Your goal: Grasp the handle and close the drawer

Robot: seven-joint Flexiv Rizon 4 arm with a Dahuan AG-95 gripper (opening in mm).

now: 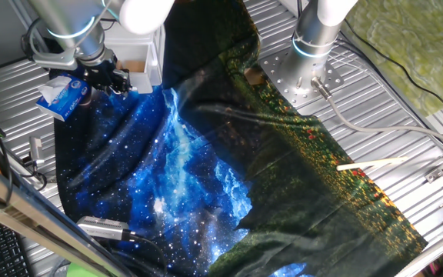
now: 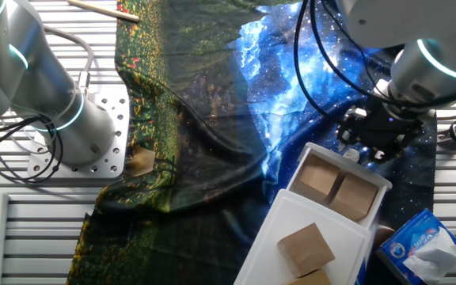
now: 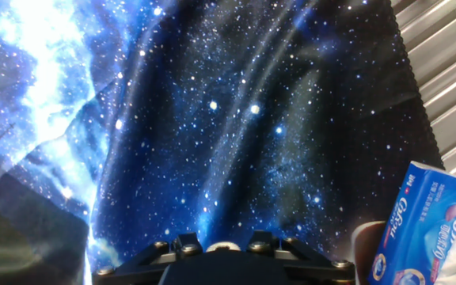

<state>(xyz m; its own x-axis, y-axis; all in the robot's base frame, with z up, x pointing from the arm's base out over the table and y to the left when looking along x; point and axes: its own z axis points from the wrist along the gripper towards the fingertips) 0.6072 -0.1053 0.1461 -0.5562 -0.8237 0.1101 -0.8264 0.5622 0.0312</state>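
The white drawer (image 2: pixel 323 218) stands pulled out, its white interior (image 2: pixel 335 188) and brown blocks showing; in one fixed view it sits behind the hand (image 1: pixel 146 63). My gripper (image 2: pixel 364 149) is at the drawer's front, over the starry blue cloth. In the hand view a small round white handle (image 3: pixel 222 247) sits between the fingertips (image 3: pixel 182 242) at the bottom edge, and the jaws stand close against its sides. The gripper (image 3: pixel 222 252) looks shut on it. In one fixed view the gripper (image 1: pixel 108 78) is dark and the handle is hidden.
A blue-and-white tissue packet (image 2: pixel 422 247) lies beside the drawer, also in the hand view (image 3: pixel 438 229) and one fixed view (image 1: pixel 64 95). A second arm's base (image 1: pixel 302 73) stands on the cloth's far side. A wooden stick (image 1: pixel 371 163) lies on the grooved table.
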